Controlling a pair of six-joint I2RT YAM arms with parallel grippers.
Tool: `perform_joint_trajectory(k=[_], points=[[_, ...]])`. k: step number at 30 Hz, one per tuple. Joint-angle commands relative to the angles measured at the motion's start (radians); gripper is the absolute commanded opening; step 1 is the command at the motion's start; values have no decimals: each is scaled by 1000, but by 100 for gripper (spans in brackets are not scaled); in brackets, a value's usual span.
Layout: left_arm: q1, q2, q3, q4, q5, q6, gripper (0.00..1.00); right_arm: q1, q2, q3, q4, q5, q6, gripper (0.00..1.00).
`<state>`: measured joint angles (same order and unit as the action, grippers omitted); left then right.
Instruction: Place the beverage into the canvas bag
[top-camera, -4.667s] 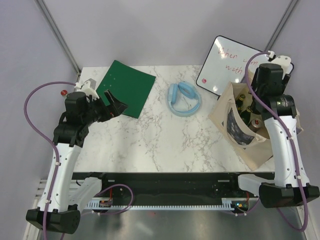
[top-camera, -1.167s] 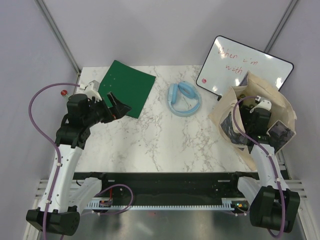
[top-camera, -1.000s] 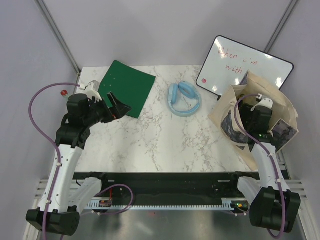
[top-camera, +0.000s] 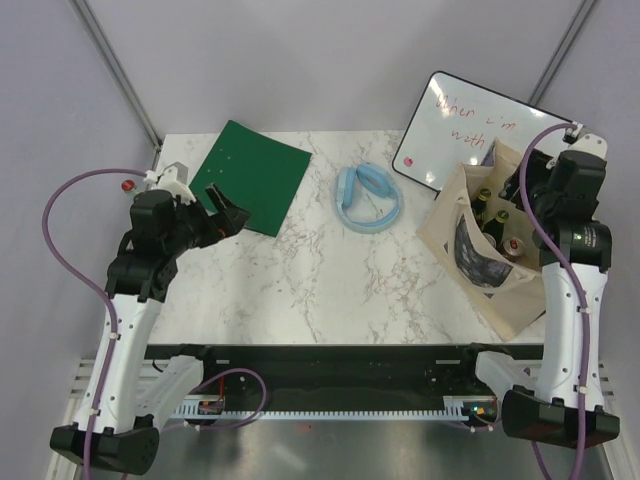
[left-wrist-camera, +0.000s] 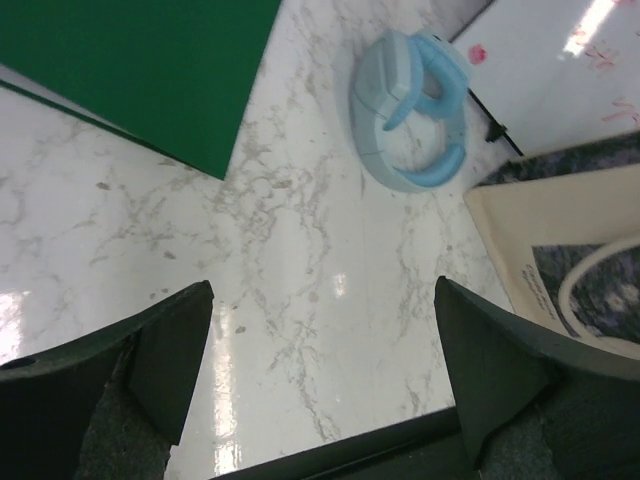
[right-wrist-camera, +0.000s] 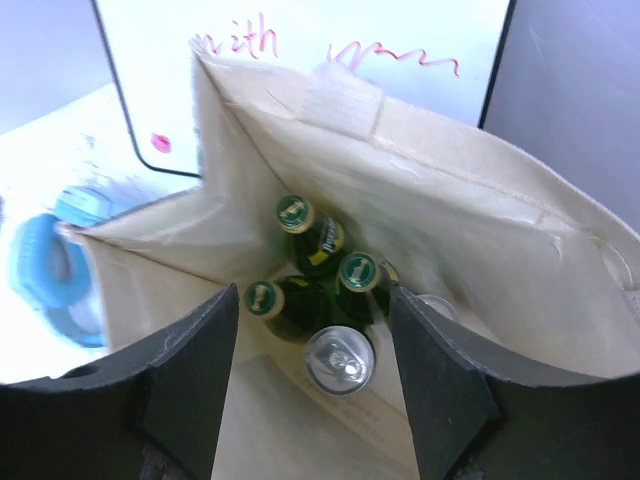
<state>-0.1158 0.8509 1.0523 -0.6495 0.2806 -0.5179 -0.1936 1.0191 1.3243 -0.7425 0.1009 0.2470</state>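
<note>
Well, the canvas bag stood open-mouthed at the right edge of the counter, up toward its far right corner, just in front of a white board with red writing. Down inside it I could see three green bottles standing upright and packed together, with a silver can touching them on the near side. The right end effector hung directly above the bag's mouth, its fingers partly spread with nothing between them. Over by the left edge, the left end effector hovered above bare marble with its fingers spread as wide as they went, also empty. A green binder lay at the far left corner, just beyond that end effector. A pale blue ring-shaped thing sat near the middle of the far edge, between the binder and the bag.
</note>
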Motion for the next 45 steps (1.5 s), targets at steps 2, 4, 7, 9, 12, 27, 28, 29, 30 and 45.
perform_joint_trajectory(k=[2,4,7,9,12,27,28,29,30,45], points=[[-1,22,124,-65,-417,58,98,9,51,170,-66,-131,106,65],[7,74,179,-84,-550,68,99,77,85,206,-49,-159,124,65],[63,169,236,-99,-630,65,98,187,91,155,76,-142,117,67],[105,209,256,-101,-658,58,98,265,102,148,123,-155,118,67],[188,290,302,-116,-693,49,98,347,111,144,181,-155,152,67],[258,378,384,17,-934,182,98,523,69,61,368,-190,221,69],[258,379,368,33,-920,199,97,523,62,56,374,-187,219,69],[258,381,359,48,-914,203,95,523,55,53,388,-188,218,70],[258,384,347,65,-908,206,94,523,43,43,394,-185,218,70],[258,485,221,254,-975,219,83,536,29,21,416,-191,181,72]])
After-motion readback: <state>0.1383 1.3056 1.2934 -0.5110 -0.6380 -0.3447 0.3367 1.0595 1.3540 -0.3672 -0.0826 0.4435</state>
